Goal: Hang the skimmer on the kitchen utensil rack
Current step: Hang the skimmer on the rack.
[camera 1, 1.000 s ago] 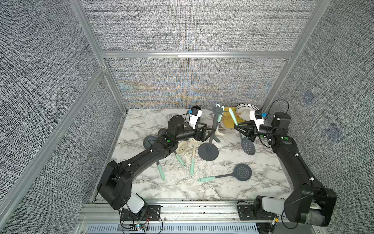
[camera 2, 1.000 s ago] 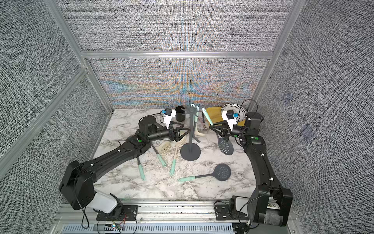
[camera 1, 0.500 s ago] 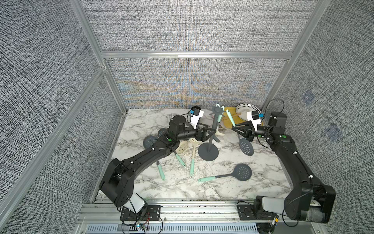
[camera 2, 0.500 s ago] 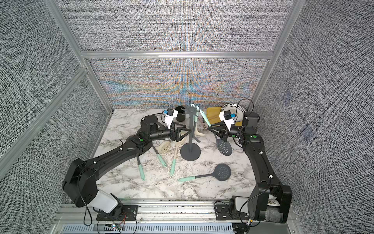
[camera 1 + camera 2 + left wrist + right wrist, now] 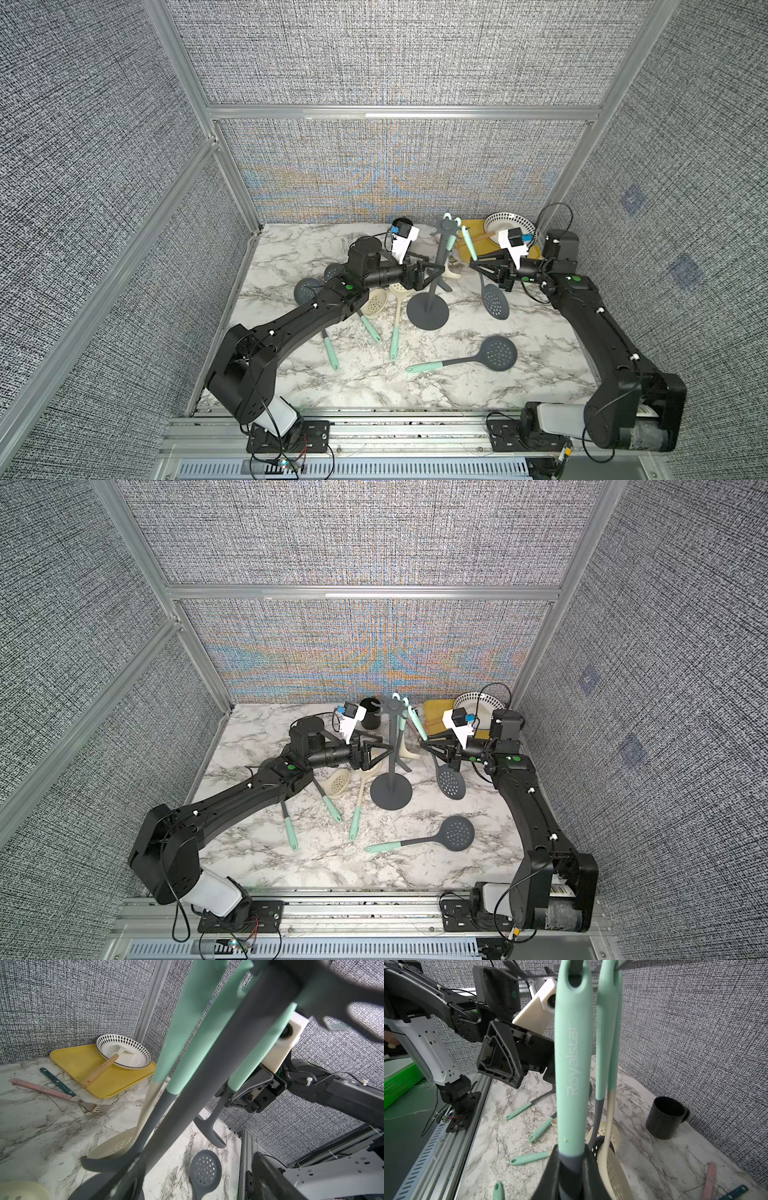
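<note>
On the marble table (image 5: 457,399) lie several loose mint-handled utensils, among them a second dark skimmer (image 5: 496,353) near the front; a black cup (image 5: 370,713) stands by the back wall, and a yellow tray (image 5: 72,1059) bearing a patterned bowl (image 5: 124,1040) fills the far corner; two hung utensils (image 5: 605,1032) crowd the crown of the kitchen utensil rack (image 5: 428,311), just beside the held handle; the left gripper (image 5: 428,274) stands wide open at the rack's pole, gripping nothing; the right gripper (image 5: 474,262) is clamped on the skimmer (image 5: 494,301) at its grey neck, head hanging below, handle tilted up to the crown; the handle's eyelet seems to meet a hook, though the wrist view cuts it off.
</note>
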Available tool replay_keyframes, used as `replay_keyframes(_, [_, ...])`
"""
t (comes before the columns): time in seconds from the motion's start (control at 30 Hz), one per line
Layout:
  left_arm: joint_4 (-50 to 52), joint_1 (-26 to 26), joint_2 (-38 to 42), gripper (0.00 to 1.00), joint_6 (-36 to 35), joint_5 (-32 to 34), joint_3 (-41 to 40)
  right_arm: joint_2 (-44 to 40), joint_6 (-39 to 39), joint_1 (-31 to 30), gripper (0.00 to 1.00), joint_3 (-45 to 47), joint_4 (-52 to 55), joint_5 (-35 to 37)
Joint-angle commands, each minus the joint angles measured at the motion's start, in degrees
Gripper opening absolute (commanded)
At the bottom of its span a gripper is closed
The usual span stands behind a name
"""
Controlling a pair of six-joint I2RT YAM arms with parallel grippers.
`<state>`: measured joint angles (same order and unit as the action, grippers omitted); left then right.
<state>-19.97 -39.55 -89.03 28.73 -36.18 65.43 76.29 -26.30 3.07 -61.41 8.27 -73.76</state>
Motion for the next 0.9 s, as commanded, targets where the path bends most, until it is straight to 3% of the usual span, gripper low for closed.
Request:
replay_keyframes(0.0, [-1.74, 0.00, 0.34, 0.86, -0.32, -0.72, -0.26, 0.44, -0.43, -0.16, 0.12, 0.50, 1.82, 2.76])
replay_keyframes(0.07, [-1.72, 0.00, 0.91, 0.92, -0.59, -0.06, -0.80, 0.44, -0.12, -0.17, 0.44, 0.18, 1.77, 2.38])
replay_keyframes(0.17, [-0.32, 0.00, 2.39, 0.97, -1.90, 2.53, -1.58, -0.13, 1.34, -0.13, 0.67, 0.13, 0.44, 2.15])
replay_keyframes(0.23, [1.44, 0.00, 3.85, 0.99, -3.15, 4.94, -2.34, -0.89, 2.77, -0.16, 0.74, 0.60, -1.06, 2.38])
replay_keyframes(0.37, [7.41, 0.00, 8.14, 0.99, -6.76, 12.32, -4.59, -3.86, 9.29, -0.20, 0.80, 3.04, -6.15, 5.78])
replay_keyframes(0.47, [12.05, -0.02, 12.47, 0.99, -8.54, 18.54, -7.71, -9.46, 16.84, -1.04, 0.83, 8.82, -12.67, 13.80])
replay_keyframes(0.6, [22.03, -0.71, 17.59, 0.99, -11.17, 27.81, -11.07, -21.02, 26.97, -4.73, 0.85, 20.51, -19.62, 33.60])
replay_keyframes(0.73, [30.21, -4.59, 21.65, 0.95, -12.56, 38.25, -14.87, -30.84, 32.17, -13.20, 0.76, 28.22, -16.37, 52.88])
replay_keyframes(0.87, [31.86, -6.92, 24.11, 0.91, -9.24, 41.13, -19.98, -37.77, 37.31, -20.43, 0.74, 32.34, -9.56, 65.08])
